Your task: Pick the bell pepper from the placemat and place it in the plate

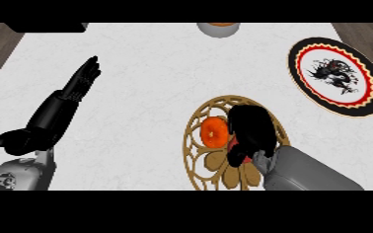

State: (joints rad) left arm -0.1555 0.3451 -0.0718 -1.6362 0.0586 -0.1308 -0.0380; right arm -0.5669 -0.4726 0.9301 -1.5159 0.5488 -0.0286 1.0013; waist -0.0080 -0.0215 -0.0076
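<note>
The orange bell pepper [213, 132] lies on the gold openwork placemat [198, 163], at about five o'clock on the white table [160, 79]. The right hand [251, 128] sits just beside it at its three o'clock, fingers curled downward; whether they touch it I cannot tell. I judge the pepper light, smooth and rounded, likely to roll, so take it across the widest part. The plate [302, 74] waits at two o'clock. The left hand [76, 86] rests open at nine o'clock.

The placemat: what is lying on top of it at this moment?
On the placemat lies the orange bell pepper. The right hand is over the mat beside the pepper and covers its right part, so the red thing under the hand can be seen only in part.
</note>
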